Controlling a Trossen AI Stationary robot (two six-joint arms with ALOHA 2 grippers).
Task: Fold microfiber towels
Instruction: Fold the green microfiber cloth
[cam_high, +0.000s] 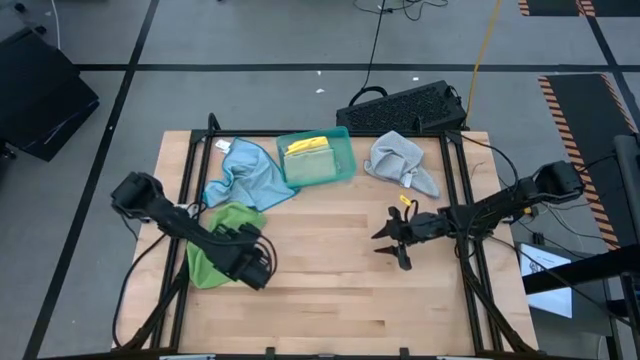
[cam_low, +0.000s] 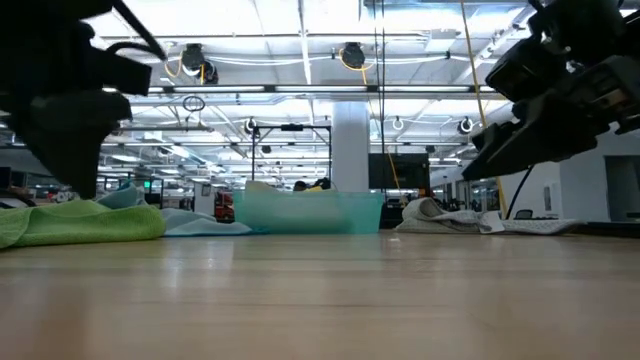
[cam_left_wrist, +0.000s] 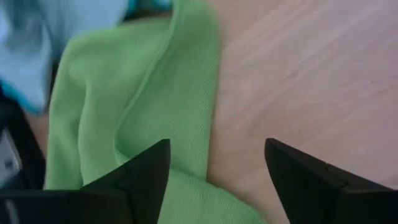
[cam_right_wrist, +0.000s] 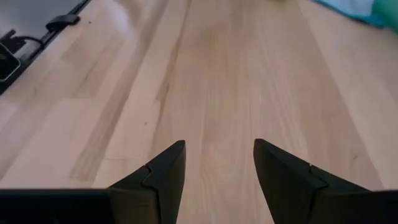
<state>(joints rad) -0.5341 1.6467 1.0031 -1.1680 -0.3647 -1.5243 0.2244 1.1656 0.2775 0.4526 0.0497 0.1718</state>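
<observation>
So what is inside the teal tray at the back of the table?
Inside the teal tray, the high view shows a yellow towel on top of a green towel. Whatever lies under them is covered and cannot be seen.

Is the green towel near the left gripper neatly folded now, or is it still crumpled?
Crumpled. The green towel lies bunched on the table with uneven ridges and edges, partly under the left gripper, whose fingers stand open.

Left arm hides part of the green towel (cam_high: 215, 245); tray (cam_high: 343, 140) contents too small to tell.
</observation>
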